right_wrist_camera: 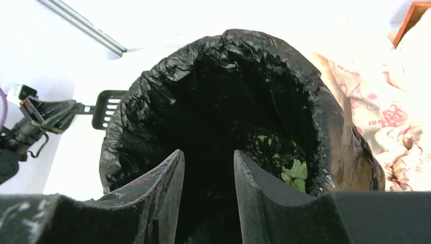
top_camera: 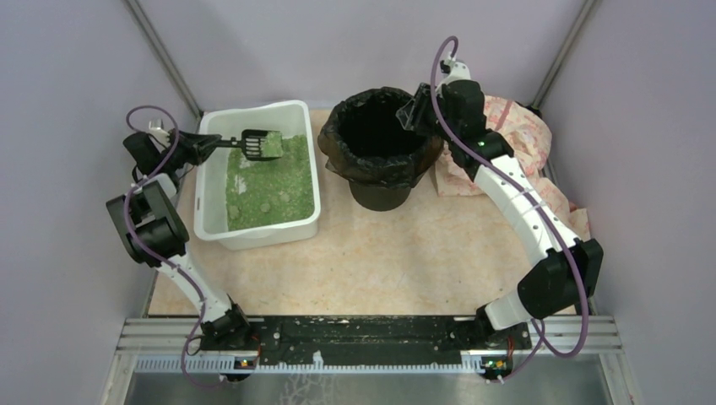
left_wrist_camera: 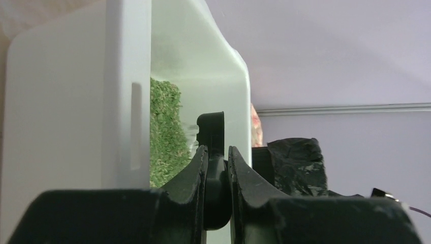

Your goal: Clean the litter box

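Left gripper [left_wrist_camera: 217, 151] clamped on the scoop [top_camera: 263, 145] handle, over the litter box [top_camera: 253, 238] left of the bin [top_camera: 380, 192]. Only the right wrist shows litter [right_wrist_camera: 294, 170] inside; right gripper [right_wrist_camera: 208, 155] half-open above its opening, grip unclear.

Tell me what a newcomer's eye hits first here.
The white litter box of bright green litter sits left of centre. The left gripper is clamped on a black scoop, loaded with litter at the box's far end. Next comes the black-bagged bin at centre back, with the right gripper at its far right rim.
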Controlling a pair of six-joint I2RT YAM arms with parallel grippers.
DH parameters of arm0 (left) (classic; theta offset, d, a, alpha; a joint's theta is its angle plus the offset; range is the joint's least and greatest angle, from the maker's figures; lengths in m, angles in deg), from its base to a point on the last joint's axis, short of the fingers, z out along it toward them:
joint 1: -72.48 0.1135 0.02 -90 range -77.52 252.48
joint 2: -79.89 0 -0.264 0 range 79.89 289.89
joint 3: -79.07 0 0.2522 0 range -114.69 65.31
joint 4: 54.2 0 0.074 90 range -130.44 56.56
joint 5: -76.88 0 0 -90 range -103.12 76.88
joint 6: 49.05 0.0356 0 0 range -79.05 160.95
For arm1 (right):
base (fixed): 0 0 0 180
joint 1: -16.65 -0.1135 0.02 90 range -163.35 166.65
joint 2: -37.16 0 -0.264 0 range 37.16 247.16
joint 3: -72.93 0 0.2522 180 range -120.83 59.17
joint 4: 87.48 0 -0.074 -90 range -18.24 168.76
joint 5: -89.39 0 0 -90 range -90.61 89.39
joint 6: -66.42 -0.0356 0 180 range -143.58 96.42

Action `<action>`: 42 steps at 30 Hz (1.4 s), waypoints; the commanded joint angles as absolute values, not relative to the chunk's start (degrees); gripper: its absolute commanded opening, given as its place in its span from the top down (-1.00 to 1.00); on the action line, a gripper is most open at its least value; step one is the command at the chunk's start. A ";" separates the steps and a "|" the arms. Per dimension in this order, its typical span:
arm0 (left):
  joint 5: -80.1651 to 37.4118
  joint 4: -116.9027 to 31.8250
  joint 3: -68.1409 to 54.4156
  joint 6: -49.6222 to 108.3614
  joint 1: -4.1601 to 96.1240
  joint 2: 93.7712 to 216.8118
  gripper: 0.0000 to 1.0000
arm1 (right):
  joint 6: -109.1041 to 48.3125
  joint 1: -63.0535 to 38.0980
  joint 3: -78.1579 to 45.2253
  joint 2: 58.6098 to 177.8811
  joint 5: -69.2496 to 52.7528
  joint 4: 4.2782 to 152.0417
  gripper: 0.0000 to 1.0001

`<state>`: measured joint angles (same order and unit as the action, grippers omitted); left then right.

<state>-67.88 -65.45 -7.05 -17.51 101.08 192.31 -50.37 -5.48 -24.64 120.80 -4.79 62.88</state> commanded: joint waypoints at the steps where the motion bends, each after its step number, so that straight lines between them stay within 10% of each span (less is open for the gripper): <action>1: -71.64 -77.40 -3.29 -26.87 100.45 189.57 1.00 | -50.33 -6.38 -28.83 120.73 -5.23 64.96 0.17; 42: -70.33 -76.98 4.01 -29.38 100.20 183.38 1.00 | -50.24 -8.57 -31.86 125.94 -8.29 66.37 0.16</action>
<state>-70.13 -73.01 2.15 -28.13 102.13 184.53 -50.63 -7.99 -29.12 125.94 -7.24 63.31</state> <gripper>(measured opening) 0.206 0.417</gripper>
